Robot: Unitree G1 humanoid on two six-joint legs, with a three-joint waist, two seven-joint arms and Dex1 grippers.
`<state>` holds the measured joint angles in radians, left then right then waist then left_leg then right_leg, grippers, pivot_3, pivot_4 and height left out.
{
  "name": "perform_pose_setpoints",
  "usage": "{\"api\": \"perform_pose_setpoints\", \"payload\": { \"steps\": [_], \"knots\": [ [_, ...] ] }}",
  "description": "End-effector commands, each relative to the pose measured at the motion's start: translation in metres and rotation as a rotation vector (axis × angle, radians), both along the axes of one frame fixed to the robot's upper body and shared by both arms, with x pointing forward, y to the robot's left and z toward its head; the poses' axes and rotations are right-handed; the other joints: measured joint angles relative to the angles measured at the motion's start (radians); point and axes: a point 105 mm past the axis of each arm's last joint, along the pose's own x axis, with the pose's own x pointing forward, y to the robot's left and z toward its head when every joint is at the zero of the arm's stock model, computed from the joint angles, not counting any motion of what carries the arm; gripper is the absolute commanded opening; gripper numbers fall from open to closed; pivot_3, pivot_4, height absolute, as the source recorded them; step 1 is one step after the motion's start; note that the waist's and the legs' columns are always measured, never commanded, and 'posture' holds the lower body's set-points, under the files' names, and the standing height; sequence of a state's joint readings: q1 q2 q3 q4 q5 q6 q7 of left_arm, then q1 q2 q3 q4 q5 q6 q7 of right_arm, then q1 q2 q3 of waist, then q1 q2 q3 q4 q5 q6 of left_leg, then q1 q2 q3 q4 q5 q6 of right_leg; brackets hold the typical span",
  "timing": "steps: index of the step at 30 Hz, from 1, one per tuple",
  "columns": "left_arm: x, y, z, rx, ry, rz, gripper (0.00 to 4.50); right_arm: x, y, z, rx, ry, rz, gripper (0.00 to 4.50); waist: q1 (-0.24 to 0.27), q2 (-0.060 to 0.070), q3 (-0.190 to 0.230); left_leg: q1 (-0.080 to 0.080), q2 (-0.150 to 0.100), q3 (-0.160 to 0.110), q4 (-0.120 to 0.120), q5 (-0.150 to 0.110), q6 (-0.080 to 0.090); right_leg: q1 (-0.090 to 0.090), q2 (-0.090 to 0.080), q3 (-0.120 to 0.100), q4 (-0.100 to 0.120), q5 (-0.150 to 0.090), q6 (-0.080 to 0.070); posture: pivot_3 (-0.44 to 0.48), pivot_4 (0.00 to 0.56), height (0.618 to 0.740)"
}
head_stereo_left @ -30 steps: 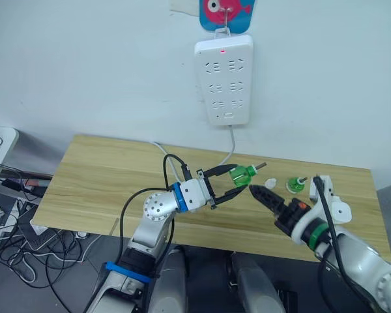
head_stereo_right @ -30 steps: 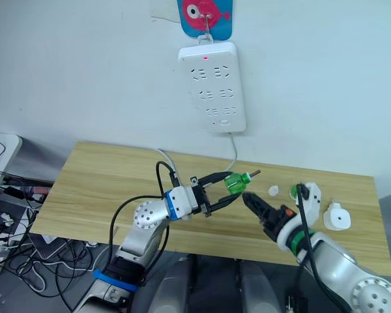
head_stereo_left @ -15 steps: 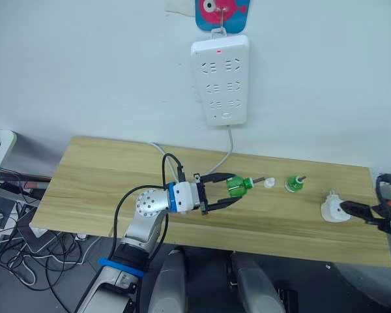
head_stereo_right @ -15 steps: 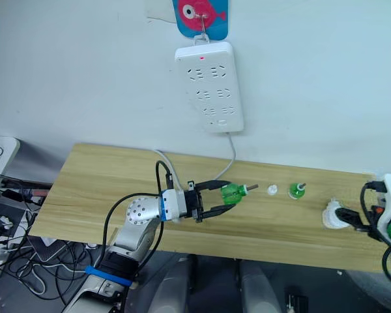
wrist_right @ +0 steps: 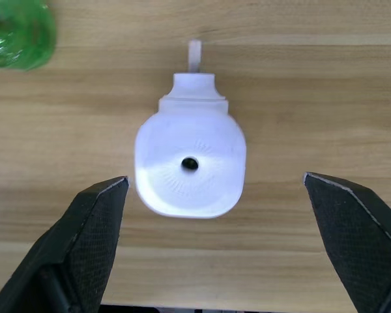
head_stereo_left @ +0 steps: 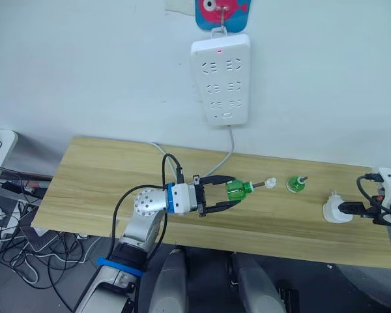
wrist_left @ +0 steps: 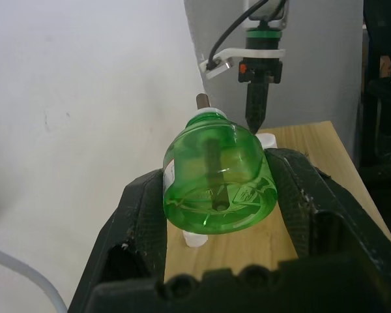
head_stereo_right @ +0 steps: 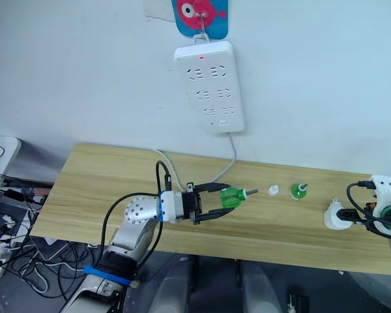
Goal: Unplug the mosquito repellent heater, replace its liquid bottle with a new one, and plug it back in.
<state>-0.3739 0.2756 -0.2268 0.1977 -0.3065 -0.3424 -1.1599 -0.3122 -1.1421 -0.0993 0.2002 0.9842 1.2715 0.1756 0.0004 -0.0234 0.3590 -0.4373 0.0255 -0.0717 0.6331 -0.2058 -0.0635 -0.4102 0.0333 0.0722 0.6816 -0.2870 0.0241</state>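
Setting: wooden table (head_stereo_left: 104,176) set against a white wall, with a white power strip (head_stereo_left: 221,79) hung on the wall above its far edge; a red light is lit near the strip's top, and its cord drops to the table.
Left gripper (head_stereo_left: 229,193): held over the middle of the table, its two black fingers closed on a green bottle (head_stereo_left: 236,190).
Held bottle: lying on its side between the fingers, with its bare dark wick pointed to the right; no cap is seen on it. In the left wrist view the bottle (wrist_left: 216,173) is clamped at both sides by the finger pads.
White cap (head_stereo_left: 270,182): a small white piece lying on the table just right of the held bottle's wick tip.
Second green bottle (head_stereo_left: 294,184): standing upright on the table right of the cap, apart from both grippers, with a small wick showing at its top.
Heater (head_stereo_left: 335,211): white rounded unit resting on the table near the right end, unplugged, well right of the second bottle.
Right gripper (wrist_right: 218,205): spread wide open, one finger to each side of the heater (wrist_right: 190,168) without touching it; nothing is held.
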Motion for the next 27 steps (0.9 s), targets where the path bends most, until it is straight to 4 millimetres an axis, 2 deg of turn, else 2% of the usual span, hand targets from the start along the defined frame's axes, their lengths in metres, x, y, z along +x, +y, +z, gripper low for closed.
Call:
{"api": "perform_pose_setpoints", "payload": {
  "steps": [1, 15, 27],
  "knots": [
    [-0.006, -0.001, 0.009, -0.028, -0.039, -0.014, 2.24, 0.0, -0.005, -0.002, -0.018, 0.039, -0.029, 4.48, 0.0, 0.0, 0.0, 0.0, 0.0, 0.0, 0.0, 0.0, 0.0, 0.0, 0.0, 0.0, 0.0, 0.0, 0.0, 0.107, 0.399, 0.74],
    [-0.008, 0.0, 0.01, -0.024, -0.044, -0.008, 2.24, 0.008, -0.007, -0.014, 0.002, 0.071, -0.093, 4.48, 0.004, 0.003, 0.003, 0.0, 0.0, 0.0, -0.001, 0.0, 0.0, 0.0, 0.0, 0.0, 0.0, 0.0, 0.0, 0.131, 0.407, 0.74],
    [-0.01, 0.0, 0.011, -0.018, -0.036, -0.016, 2.24, 0.008, -0.004, -0.024, 0.011, 0.081, -0.042, 4.48, 0.006, 0.005, 0.005, 0.0, 0.0, 0.0, -0.002, 0.0, 0.0, 0.0, 0.0, 0.0, 0.0, 0.0, 0.0, 0.143, 0.404, 0.74]
  ]
}}
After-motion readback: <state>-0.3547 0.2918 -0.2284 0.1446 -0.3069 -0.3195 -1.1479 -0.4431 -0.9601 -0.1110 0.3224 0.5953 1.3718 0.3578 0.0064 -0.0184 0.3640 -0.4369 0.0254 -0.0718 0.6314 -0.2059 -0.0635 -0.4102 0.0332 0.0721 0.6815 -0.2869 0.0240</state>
